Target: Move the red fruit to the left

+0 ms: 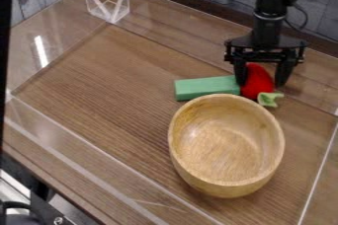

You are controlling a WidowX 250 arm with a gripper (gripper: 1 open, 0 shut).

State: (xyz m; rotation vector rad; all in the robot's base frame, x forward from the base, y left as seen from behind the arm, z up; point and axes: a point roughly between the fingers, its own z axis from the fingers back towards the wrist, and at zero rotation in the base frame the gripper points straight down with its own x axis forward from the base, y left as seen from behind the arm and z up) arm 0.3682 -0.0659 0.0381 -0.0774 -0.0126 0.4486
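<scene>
The red fruit point(259, 83) is a small red toy strawberry lying on the wooden table, its light green leafy end point(271, 99) pointing toward the front right. My gripper point(264, 69) hangs straight over it, open, with one black finger on each side of the fruit. The fingers straddle the strawberry without pressing on it. It sits just right of a flat green block.
A flat green rectangular block point(208, 87) lies left of the fruit. A large wooden bowl point(226, 144) stands in front of both. Clear acrylic walls point(53, 32) ring the table, with a transparent stand point(107, 4) at the back left.
</scene>
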